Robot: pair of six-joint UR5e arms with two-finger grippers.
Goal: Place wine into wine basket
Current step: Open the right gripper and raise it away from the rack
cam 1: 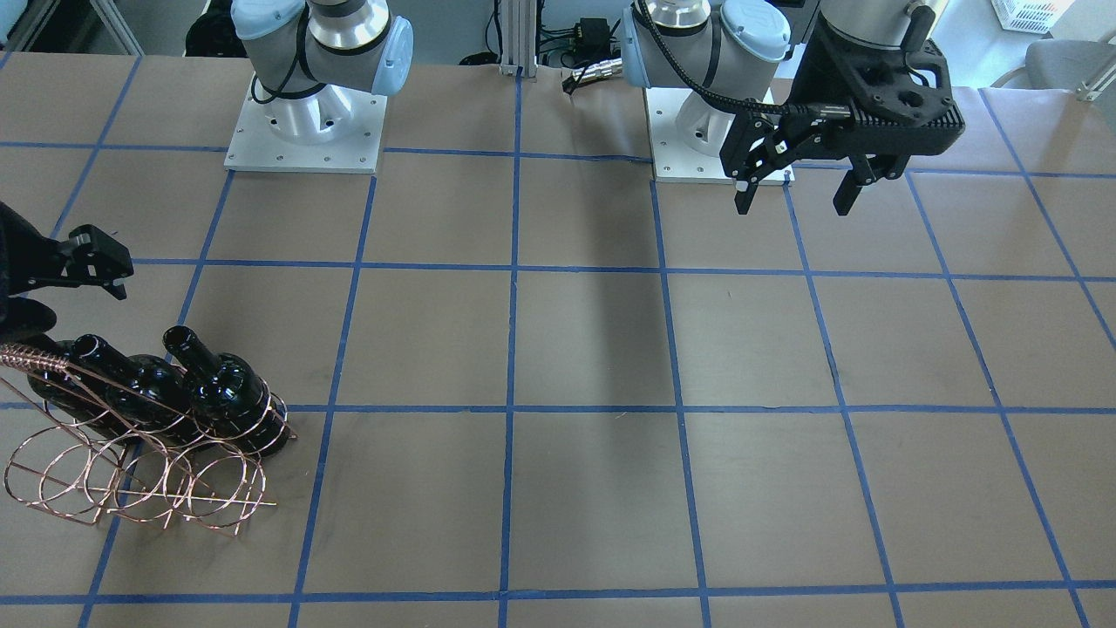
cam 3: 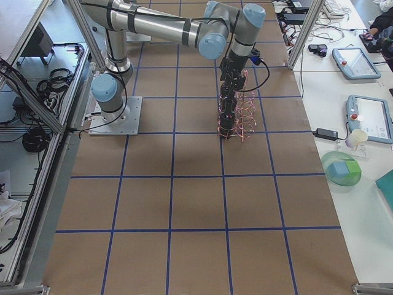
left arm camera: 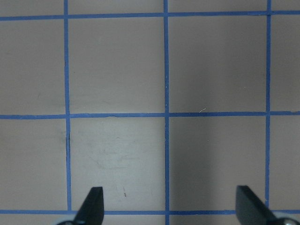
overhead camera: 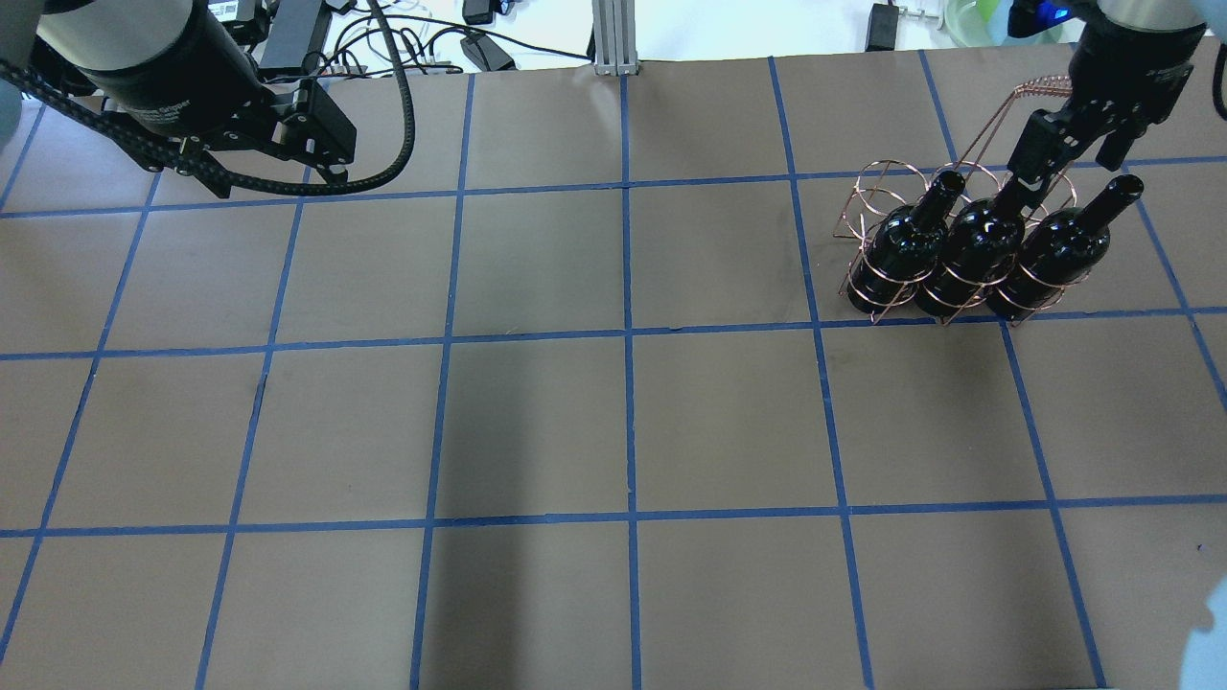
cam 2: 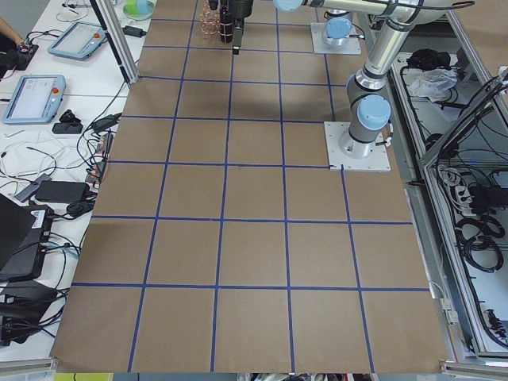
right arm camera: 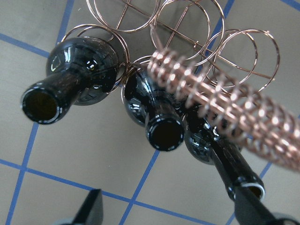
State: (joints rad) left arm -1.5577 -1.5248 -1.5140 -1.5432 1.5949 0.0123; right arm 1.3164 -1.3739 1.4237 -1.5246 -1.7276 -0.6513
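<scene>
Three glossy black wine bottles stand side by side in the copper wire wine basket (overhead camera: 868,192): left (overhead camera: 901,254), middle (overhead camera: 973,254) and right (overhead camera: 1054,254). I cannot tell which one was just placed. My right gripper (overhead camera: 1069,153) hovers open and empty above their necks, beside the twisted handle (right arm camera: 225,108). In the right wrist view its fingertips (right arm camera: 91,206) are spread wide, and the middle bottle's mouth (right arm camera: 164,131) lies between them and below. My left gripper (cam 1: 793,205) is open and empty, far away near its own base.
The basket's far row of loops (right arm camera: 187,23) holds nothing. The brown table with its blue tape grid (overhead camera: 623,335) is bare elsewhere. Cables and an aluminium post (overhead camera: 609,38) line the far edge.
</scene>
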